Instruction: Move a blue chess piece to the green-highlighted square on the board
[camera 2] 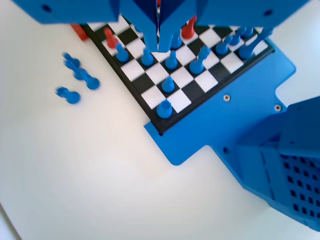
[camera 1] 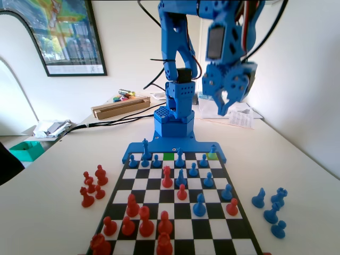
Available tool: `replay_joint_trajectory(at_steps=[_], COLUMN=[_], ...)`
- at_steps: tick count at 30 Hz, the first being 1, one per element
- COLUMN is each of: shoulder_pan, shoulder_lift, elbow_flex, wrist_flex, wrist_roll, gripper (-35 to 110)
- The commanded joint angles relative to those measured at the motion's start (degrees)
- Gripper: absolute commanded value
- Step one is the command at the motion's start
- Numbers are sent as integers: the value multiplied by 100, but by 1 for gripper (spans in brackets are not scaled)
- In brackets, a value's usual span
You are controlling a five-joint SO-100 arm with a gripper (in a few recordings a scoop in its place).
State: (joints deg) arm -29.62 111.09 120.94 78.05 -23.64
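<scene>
1. Gripper in the fixed view hangs high above the table, over the right part of the far end of the board. It carries nothing; a small gap shows between its two fingertips, but I cannot tell how wide the jaws are.
2. The green-highlighted square lies in the far row of the board, just in front of the arm's base. It looks free. The duller yellow-green square is in the same row near the right corner, with a small blue piece on it.
3. Which blue pawn is meant is not sure. One candidate is the blue chess piece, standing just left of the green square. From the gripper, both lie down and to the left in this view.
4. My judgement: the next move needs a long descent. The pawn stands upright, so the jaws should come from straight above.
5. Room is tight: taller blue pieces stand on both sides of the green square in the far row. The red pieces are nearer the camera and well apart.
6. In the wrist view the gripper hangs from the top edge with its jaws nearly together and nothing between them.
7. Below it are the board's corner and several blue pieces; a corner piece stands near the edge. Loose blue pieces lie on the white table at the left.
</scene>
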Motion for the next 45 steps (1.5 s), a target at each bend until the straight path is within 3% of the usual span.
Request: replay_joint_trajectory(at_steps=[1, 8, 20, 45], shoulder_pan=[-149, -53, -246, -387], shoulder_lift=[-123, -571, -976, -1441], elbow_flex=[114, 290, 809, 905], wrist_flex=[-334, -958, -1582, -1960], wrist_roll=[132, 492, -44, -2610], gripper=[7, 10, 11, 13])
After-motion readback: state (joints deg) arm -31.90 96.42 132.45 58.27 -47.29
